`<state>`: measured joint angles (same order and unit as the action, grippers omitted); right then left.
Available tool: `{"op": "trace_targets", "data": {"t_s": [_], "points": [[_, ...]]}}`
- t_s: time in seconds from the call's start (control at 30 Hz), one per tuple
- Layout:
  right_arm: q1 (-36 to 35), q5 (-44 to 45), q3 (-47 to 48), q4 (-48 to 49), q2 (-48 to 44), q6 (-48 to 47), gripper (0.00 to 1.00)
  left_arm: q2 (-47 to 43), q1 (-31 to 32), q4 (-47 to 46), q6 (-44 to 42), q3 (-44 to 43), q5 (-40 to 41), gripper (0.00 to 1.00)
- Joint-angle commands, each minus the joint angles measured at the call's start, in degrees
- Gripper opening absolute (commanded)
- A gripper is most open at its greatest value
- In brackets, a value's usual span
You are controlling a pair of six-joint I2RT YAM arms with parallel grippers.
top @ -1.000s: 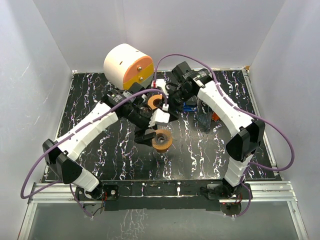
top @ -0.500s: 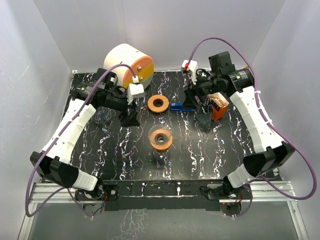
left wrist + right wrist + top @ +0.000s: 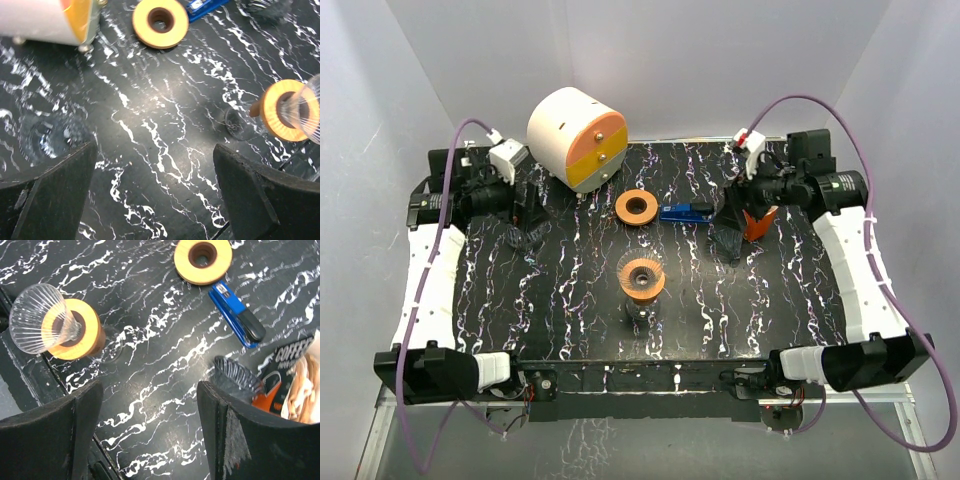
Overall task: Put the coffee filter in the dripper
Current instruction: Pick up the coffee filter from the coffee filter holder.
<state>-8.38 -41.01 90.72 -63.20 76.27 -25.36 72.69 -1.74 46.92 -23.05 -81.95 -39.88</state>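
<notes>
The dripper (image 3: 642, 279), a clear ribbed glass cone in a wooden collar, stands at the table's middle; it also shows as dripper (image 3: 37, 325) and dripper (image 3: 292, 110). Beige coffee filters (image 3: 302, 387) stick out of an orange pack (image 3: 758, 218) at the right. My left gripper (image 3: 525, 212) hovers open over the left side, and the left gripper (image 3: 155, 190) has only bare table between its fingers. My right gripper (image 3: 728, 215) hangs open beside the pack, and the right gripper (image 3: 150, 430) holds nothing.
A wooden ring (image 3: 636, 208) and a blue stapler (image 3: 685, 211) lie behind the dripper. A dark ribbed cone (image 3: 237, 377) stands by the pack, and a clear glass one (image 3: 47, 140) stands under my left gripper. A white and orange drum (image 3: 575, 138) is at the back left.
Both arms have drawn back from the centre, the left one to the left side and the right one to the right. Both grippers have opened wider.
</notes>
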Motion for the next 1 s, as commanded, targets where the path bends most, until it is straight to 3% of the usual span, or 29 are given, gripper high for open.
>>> {"op": "trace_targets", "data": {"t_s": [0.0, 0.17, 0.33, 0.57, 0.73, 0.97], "points": [[4.0, 0.7, -3.9, 4.9, -5.4, 2.3, 0.78, -5.4, -4.9, -4.9, 6.6, 3.9, 2.2, 0.99], [10.1, 1.4, -9.6, 6.5, -10.7, 3.0, 0.90, -8.2, -10.6, -8.3, 9.4, 7.3, 0.2, 0.99], [14.8, 1.4, -14.9, 7.0, -16.0, 2.5, 0.94, -9.7, -11.8, -9.9, 8.8, 10.9, 2.7, 0.98], [17.5, 3.6, -20.1, 6.2, -19.6, 1.3, 0.95, -5.0, -11.8, -6.6, 5.5, 10.8, 3.8, 0.85], [17.5, 5.3, -21.7, 7.0, -17.8, 1.5, 0.91, -3.8, -11.8, -7.8, 4.9, 11.9, 3.3, 0.81], [17.5, 10.5, -20.7, 15.5, -12.6, 4.2, 0.76, -3.7, -11.8, -9.7, 5.3, 13.4, 0.6, 0.80]]}}
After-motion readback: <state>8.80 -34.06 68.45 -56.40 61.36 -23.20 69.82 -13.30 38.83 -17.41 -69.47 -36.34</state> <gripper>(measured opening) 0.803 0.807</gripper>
